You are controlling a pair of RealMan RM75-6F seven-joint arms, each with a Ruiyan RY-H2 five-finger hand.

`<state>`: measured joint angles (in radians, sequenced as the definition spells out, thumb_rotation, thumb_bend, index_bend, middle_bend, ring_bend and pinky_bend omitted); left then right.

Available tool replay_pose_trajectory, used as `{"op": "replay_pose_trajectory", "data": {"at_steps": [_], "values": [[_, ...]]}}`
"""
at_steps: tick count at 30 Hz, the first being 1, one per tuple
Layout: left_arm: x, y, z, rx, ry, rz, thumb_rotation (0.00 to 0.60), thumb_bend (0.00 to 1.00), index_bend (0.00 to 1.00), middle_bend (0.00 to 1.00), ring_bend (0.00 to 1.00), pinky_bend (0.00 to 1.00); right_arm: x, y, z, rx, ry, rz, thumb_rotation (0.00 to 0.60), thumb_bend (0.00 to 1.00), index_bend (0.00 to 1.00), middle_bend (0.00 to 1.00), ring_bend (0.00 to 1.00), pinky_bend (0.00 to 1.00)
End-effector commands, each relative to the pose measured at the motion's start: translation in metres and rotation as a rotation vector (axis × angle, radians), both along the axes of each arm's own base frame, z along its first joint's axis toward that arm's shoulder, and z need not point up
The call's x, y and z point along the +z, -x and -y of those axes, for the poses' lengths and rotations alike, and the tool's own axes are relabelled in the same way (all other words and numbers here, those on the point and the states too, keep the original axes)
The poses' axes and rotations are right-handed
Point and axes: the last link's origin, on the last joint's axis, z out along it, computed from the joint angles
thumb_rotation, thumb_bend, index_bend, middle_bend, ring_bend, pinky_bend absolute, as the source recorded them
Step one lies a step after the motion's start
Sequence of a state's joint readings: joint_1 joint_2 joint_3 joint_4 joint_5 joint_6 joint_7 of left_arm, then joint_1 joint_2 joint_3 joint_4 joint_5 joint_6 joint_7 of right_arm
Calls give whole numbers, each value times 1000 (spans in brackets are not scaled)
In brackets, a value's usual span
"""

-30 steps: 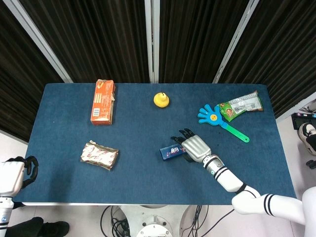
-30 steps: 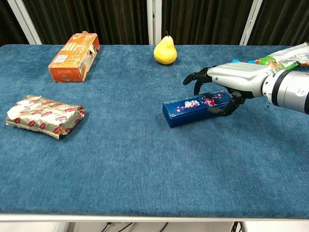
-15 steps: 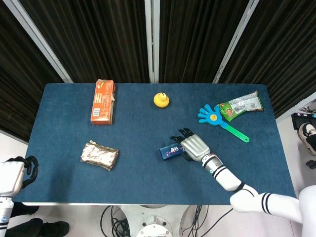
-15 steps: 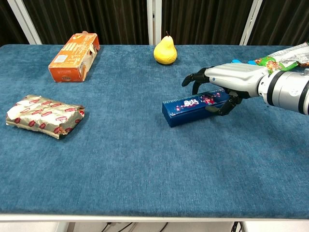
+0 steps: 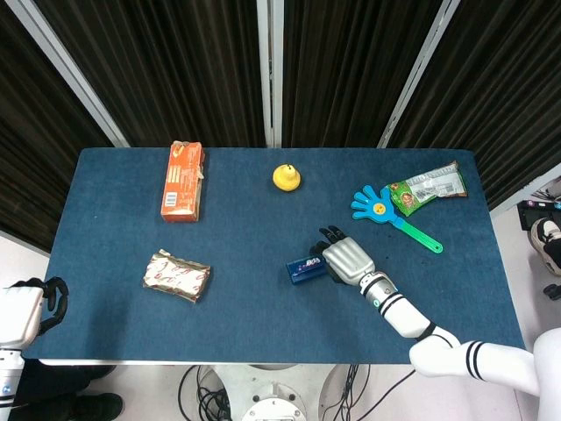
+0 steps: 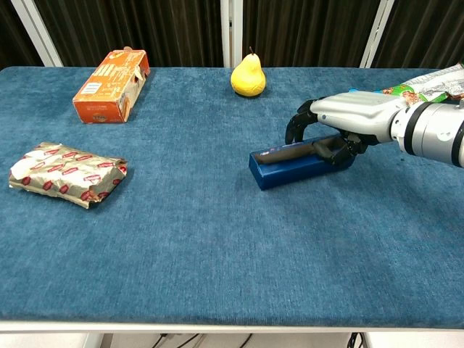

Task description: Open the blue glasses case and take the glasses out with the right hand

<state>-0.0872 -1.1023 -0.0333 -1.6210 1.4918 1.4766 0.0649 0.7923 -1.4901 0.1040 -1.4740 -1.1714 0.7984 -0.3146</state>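
**Case opening under the right hand; decorated lid face no longer toward the chest camera**

Your right hand (image 6: 341,129) sits over the right-hand end of the blue glasses case (image 6: 293,164), its dark fingers (image 6: 299,125) curled down behind the far edge and the thumb tucked against the near side, so the hand grips that end of the case. Half a second ago the chest view showed the printed pink-and-white top face; now that face has turned away, and you see a plain blue side wall with a dark brown strip along the top. The case has also shifted slightly toward the hand. The dark strip is the opening along the top of the case, and no glasses are visible. Judged from this, the case's lid has begun to lift, and the opening step is not finished.

The case lies on the blue table (image 6: 217,246), right of centre, well apart from the yellow pear (image 6: 248,77) behind it. In the head view your left hand (image 5: 24,309) hangs off the table's near-left corner, fingers curled in, holding nothing.
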Motion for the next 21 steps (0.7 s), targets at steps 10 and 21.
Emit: {"op": "replay_pose_trajectory", "data": {"at_steps": [10,21], "values": [[0,0,0,0,-2,-2,600,358,698,711,554,574,-13,-29,41,-42,58,7,600,588,294,270,45,0],[0,0,0,2,3,4,600,358,698,711,554,573,-2,-40,13,59,70,90,600,286,57,139,0,0]]}}
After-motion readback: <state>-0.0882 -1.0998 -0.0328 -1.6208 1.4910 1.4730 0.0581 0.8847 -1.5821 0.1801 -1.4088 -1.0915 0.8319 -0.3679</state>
